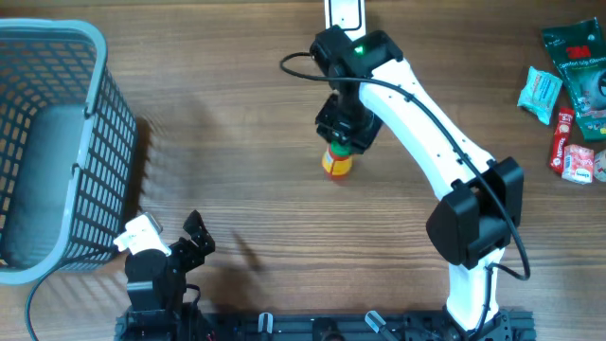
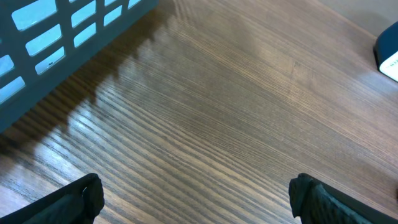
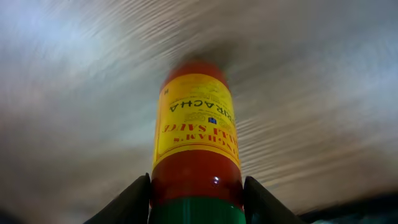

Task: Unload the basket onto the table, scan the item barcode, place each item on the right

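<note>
Presently on hand, one entry per item:

Bottle [image 3: 196, 137]: chilli sauce with a red body, yellow label and green cap. It sits mid-table, directly under the right arm's wrist. Its long axis runs straight away from the wrist, cap end nearest and base toward the table [image 1: 237, 114]. The label print reads upside down from the wrist. No barcode shows in any view, so it probably sits on a side turned from the cameras.

Right gripper [image 1: 343, 133]: set over the cap end. Its fingers [image 3: 134, 200] flank the bottle just below the cap, with no gap visible on either side. This reads as a grip, though how firm it is cannot be told.

Left gripper [image 2: 199, 202]: jaws wide, holding nothing. It is parked low near the basket [image 1: 104, 123], well apart from the bottle.

Device [image 1: 343, 11]: white, at the far table edge, likely the scanner. It lies beyond the bottle, on the side away from the right arm's base.

Packets [image 1: 568, 95]: a loose group at the right edge, untouched.

Bearing for the coming move: the right arm is plainly the nearer one and already has the bottle between its fingers. The job should turn on setting the bottle down mid-table and letting it go. The hidden barcode must still be turned to face the device. A slim, upright bottle gripped near the cap may swing.
</note>
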Tool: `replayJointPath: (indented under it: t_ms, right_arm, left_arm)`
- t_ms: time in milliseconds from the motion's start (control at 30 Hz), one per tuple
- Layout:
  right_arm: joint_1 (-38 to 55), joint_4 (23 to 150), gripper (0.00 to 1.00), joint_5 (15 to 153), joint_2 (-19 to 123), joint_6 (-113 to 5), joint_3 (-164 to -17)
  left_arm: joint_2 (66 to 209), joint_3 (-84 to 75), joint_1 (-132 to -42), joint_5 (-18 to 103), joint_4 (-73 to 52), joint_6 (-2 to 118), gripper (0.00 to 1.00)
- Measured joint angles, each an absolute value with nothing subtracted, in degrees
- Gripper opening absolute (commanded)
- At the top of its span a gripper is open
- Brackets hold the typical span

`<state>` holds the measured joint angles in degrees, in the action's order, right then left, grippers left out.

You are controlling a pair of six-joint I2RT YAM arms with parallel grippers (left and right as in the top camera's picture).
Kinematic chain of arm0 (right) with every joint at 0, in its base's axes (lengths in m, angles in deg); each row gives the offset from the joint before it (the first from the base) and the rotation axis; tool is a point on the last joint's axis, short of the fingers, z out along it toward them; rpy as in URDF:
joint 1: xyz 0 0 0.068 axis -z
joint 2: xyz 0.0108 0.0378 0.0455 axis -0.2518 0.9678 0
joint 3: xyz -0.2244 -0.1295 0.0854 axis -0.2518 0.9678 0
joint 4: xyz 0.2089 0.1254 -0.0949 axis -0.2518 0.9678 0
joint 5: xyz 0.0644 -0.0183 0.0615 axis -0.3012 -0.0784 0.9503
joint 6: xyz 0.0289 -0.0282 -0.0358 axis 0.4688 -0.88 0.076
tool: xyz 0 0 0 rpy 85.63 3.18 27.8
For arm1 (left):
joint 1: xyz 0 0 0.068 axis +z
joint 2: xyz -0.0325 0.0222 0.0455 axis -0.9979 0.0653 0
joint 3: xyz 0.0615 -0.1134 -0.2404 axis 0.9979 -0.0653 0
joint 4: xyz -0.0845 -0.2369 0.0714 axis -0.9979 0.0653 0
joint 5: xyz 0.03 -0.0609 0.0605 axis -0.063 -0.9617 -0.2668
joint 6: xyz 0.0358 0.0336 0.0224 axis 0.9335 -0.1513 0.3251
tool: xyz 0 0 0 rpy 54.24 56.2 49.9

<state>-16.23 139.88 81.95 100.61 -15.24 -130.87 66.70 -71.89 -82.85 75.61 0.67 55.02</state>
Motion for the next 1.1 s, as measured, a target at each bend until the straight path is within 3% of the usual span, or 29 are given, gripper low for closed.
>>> replayJointPath:
  t_ms: [100, 333, 467, 633, 900, 1100]
  right_arm:
    - [-16.2, 139.6, 0.55, 83.6, 100.6, -34.9, -131.2]
    - [-16.2, 136.6, 0.79, 83.8, 100.6, -51.6, -131.1]
    - [-16.2, 137.3, 0.93, 85.2, 100.6, -51.3, -133.1]
    - [-16.2, 138.8, 1.0, 86.2, 96.1, -48.6, -140.9]
    - [-10.0, 146.2, 1.0, 71.7, 73.7, -26.9, -142.7]
    - [0.6, 146.0, 1.0, 68.4, 69.5, -16.7, -135.0]
  left_arm:
    - [66.7, -71.9, -82.9, 75.6, 0.7, 55.0, 1.0]
    - [66.7, -71.9, -82.9, 75.6, 0.7, 55.0, 1.0]
    - [66.7, -71.9, -82.9, 75.6, 0.7, 55.0, 1.0]
    - [66.7, -71.9, -82.9, 75.6, 0.7, 55.0, 1.0]
    - [66.7, -71.9, -82.9, 75.6, 0.7, 55.0, 1.0]
    - [66.7, -71.9, -82.9, 75.6, 0.7, 55.0, 1.0]
